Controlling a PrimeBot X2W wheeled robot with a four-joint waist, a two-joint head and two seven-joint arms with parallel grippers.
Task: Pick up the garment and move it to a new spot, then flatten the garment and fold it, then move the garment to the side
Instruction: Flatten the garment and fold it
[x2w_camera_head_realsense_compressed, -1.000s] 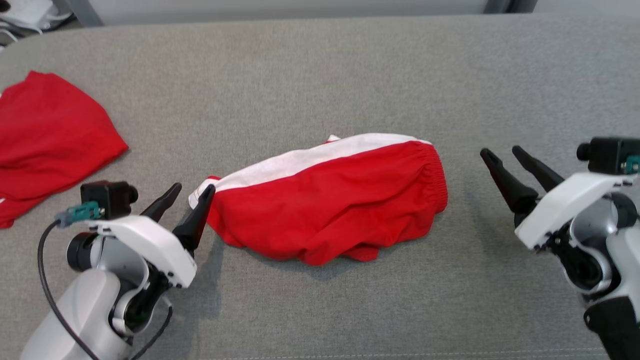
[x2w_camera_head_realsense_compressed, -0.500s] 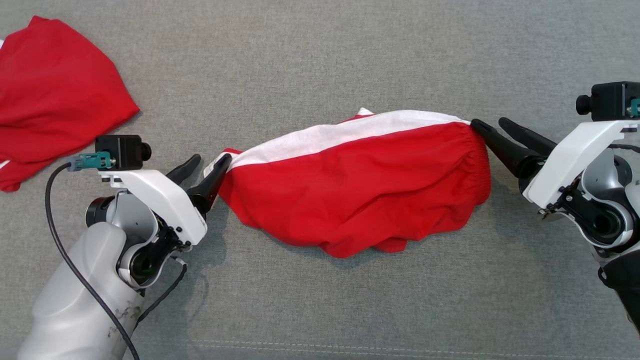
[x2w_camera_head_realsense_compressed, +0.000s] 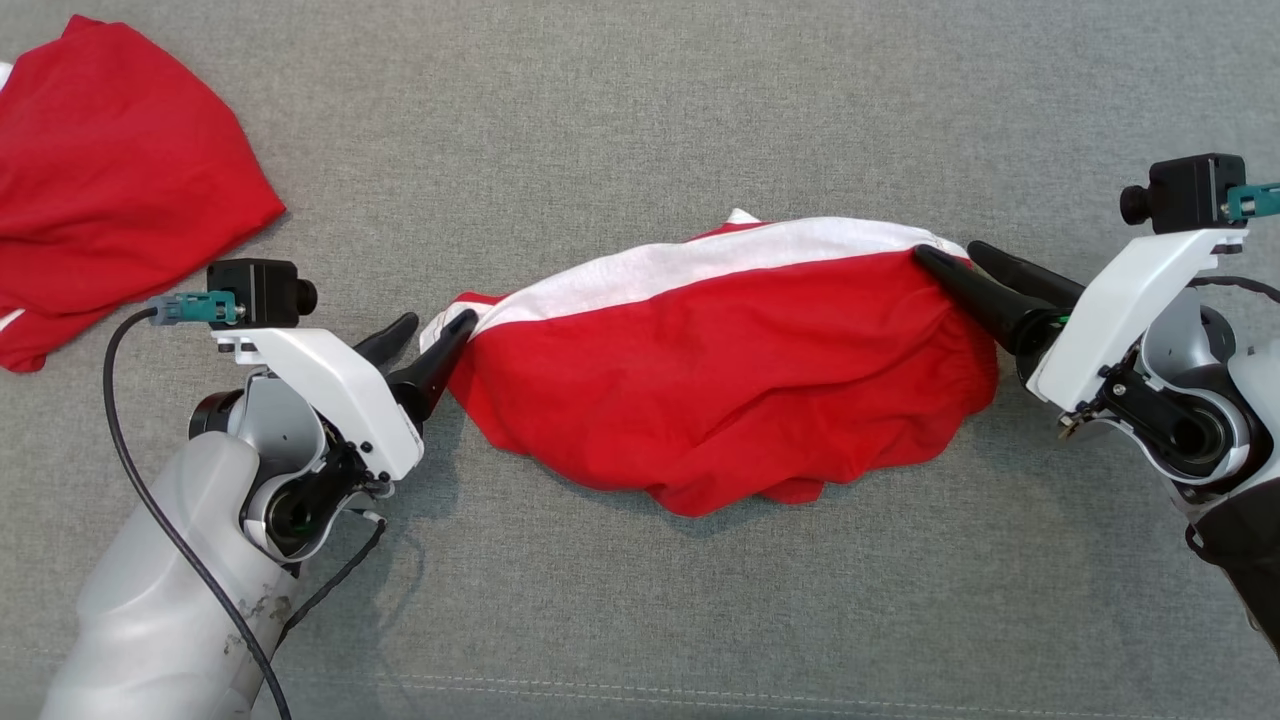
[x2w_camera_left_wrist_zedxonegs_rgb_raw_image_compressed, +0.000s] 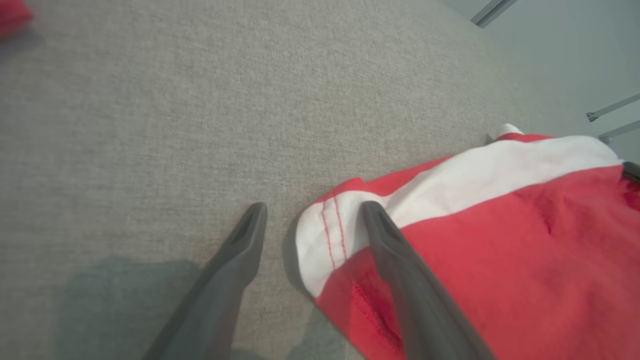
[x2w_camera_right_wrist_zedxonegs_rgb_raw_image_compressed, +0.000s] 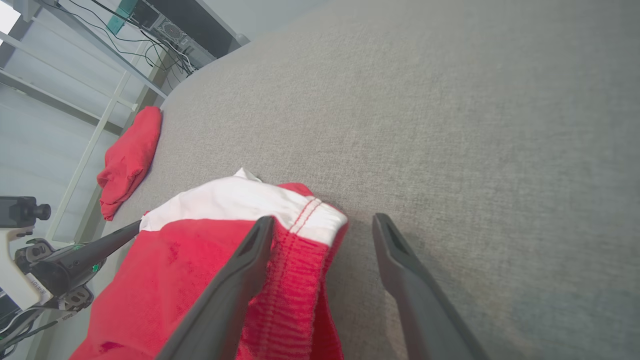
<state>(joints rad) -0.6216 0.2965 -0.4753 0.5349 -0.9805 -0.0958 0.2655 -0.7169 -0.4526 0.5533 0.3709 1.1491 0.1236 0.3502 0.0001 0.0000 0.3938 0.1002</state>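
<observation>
Garment (x2w_camera_head_realsense_compressed: 720, 370), red shorts with a white side stripe, lies crumpled midway on the grey surface (x2w_camera_head_realsense_compressed: 640, 120) in the head view; we have the left gripper (x2w_camera_head_realsense_compressed: 440, 318) at its leg end and the right gripper (x2w_camera_head_realsense_compressed: 946, 248) at its waistband end, both spread wide, holding nothing. In the left wrist view, the white hem (x2w_camera_left_wrist_zedxonegs_rgb_raw_image_compressed: 320, 240) sits between our fingers (x2w_camera_left_wrist_zedxonegs_rgb_raw_image_compressed: 235, 265), one finger crossing the red cloth. In the right wrist view, the elastic waistband (x2w_camera_right_wrist_zedxonegs_rgb_raw_image_compressed: 300, 260) corner sits likewise between parted fingers. We judge this the pick-up step: next, both grippers need to close on those corners, then lift together so the cloth doesn't slip.
</observation>
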